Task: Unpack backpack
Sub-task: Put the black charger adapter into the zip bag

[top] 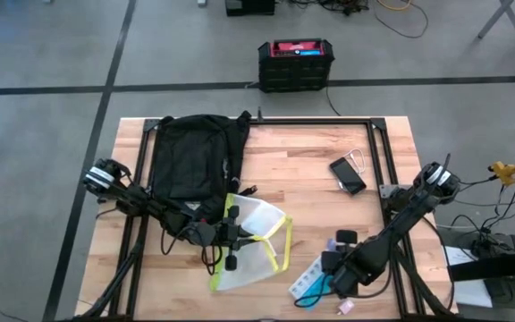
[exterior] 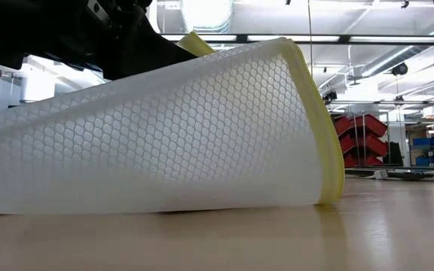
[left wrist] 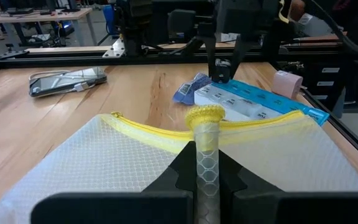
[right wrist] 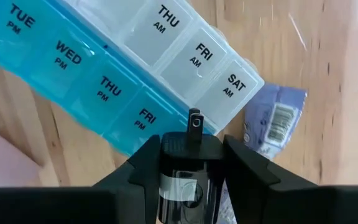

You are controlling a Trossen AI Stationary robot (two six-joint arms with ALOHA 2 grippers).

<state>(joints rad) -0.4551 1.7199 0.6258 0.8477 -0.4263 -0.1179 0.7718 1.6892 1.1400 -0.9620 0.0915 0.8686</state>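
The black backpack (top: 190, 156) lies at the table's far left. Just in front of it is a white mesh pouch (top: 256, 243) with a yellow zip edge, also large in the low view (exterior: 164, 135). It rests on the table by its lower side. My left gripper (top: 232, 237) is shut on it. My right gripper (top: 333, 266) hangs over a blue-and-clear pill organizer (right wrist: 135, 68) near the front right, shut on a small black block (right wrist: 188, 152) with a metal prong. My left gripper pinches a bunched fold of the pouch's yellow zip edge (left wrist: 205, 118) between its two fingers, coming low from the table's left. The held edge is raised, and the rest of the pouch spreads out on the table (left wrist: 104, 162). My right gripper pinches the black block's body (right wrist: 180, 148) between its two fingers, pointing down from above. The metal prong (right wrist: 194, 121) sticks out past the fingertips toward the pill organizer. I cannot tell whether the block touches it.
A phone (top: 347, 174) lies at the far right of the table. A blue-purple packet (right wrist: 272, 118) and a pink item (top: 345, 306) lie beside the pill organizer. A black-and-red box (top: 295, 63) stands on the floor beyond the far edge.
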